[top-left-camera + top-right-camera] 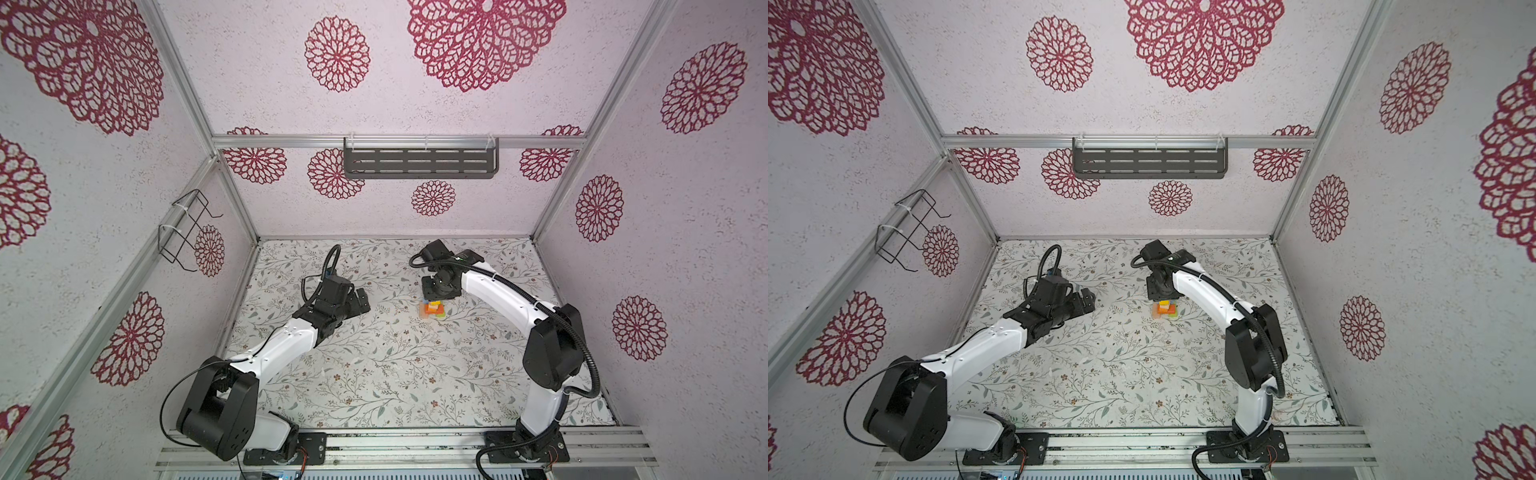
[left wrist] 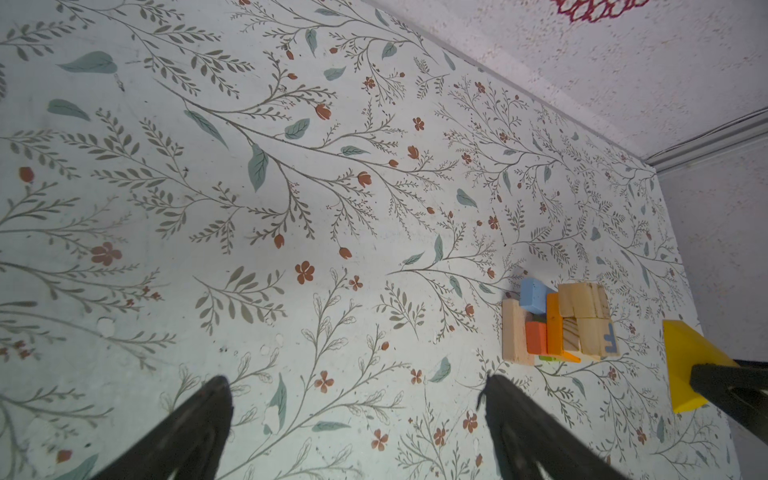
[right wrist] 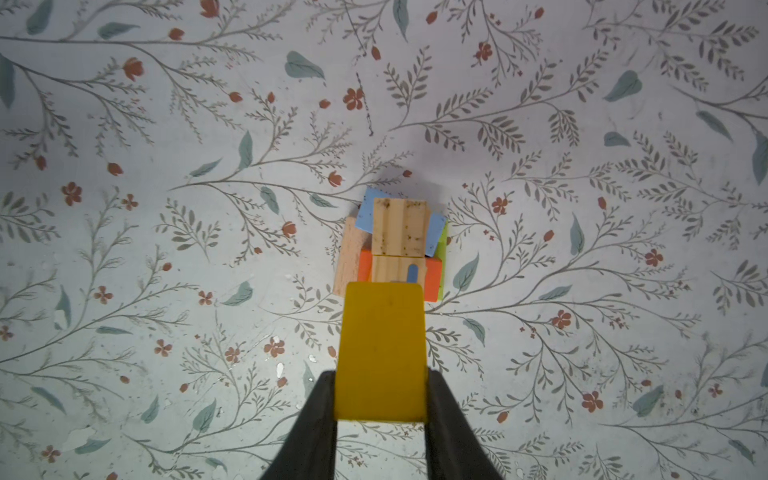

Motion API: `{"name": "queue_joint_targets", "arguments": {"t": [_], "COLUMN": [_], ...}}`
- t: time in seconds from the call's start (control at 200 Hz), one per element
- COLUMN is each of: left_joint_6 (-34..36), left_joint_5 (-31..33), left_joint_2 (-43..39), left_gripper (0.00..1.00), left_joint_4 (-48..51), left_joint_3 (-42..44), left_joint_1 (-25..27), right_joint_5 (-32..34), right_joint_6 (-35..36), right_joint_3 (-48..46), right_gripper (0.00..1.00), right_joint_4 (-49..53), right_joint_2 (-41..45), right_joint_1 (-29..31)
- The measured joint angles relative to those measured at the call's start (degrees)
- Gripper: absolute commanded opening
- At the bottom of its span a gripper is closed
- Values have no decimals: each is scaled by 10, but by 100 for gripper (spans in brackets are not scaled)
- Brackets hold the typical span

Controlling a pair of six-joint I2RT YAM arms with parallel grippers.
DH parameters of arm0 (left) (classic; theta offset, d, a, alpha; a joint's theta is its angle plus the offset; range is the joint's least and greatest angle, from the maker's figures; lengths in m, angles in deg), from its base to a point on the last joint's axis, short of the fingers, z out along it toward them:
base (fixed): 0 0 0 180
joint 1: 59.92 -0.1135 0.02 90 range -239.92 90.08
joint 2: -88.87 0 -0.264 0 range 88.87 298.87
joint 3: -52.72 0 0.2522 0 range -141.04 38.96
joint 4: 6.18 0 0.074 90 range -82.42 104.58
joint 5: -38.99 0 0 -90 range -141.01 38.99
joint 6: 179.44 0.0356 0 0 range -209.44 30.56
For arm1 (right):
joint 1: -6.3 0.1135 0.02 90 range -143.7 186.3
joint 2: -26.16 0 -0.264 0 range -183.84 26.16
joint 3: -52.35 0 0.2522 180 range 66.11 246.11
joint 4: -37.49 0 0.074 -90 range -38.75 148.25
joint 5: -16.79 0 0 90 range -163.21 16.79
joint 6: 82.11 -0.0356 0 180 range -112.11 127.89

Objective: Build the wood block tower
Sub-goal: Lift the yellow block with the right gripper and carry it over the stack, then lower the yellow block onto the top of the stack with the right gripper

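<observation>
Right wrist view: right claw (image 3: 380, 376) pinches yellow block (image 3: 382, 349) above tower (image 3: 399, 232); likely the capping step. Next: centre, lower, release gently. Left claw (image 2: 355, 380) spread.

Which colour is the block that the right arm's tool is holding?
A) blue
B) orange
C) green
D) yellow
D: the right tool is shut on a yellow block, its two fingers pressing the block's sides, near the stack.

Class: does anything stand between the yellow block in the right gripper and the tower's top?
Nothing visible does. The right gripper holds the yellow block above the tower; the left gripper is off to the side.
</observation>
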Motion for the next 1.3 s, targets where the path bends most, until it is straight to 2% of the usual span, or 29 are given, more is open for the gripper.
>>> {"name": "queue_joint_targets", "arguments": {"t": [0.265,1.301], "left_joint_6": [5,26], "left_joint_5": [1,13], "left_joint_2": [26,48], "left_gripper": [97,97], "left_joint_4": [1,3], "left_joint_3": [-6,-20], "left_joint_1": [3,3], "right_joint_5": [-8,-21], "right_joint_6": [6,16], "right_joint_3": [-6,-1], "right_gripper": [33,35], "right_joint_4": [-21,-41], "right_joint_2": [0,-45], "right_joint_1": [-14,-30]}}
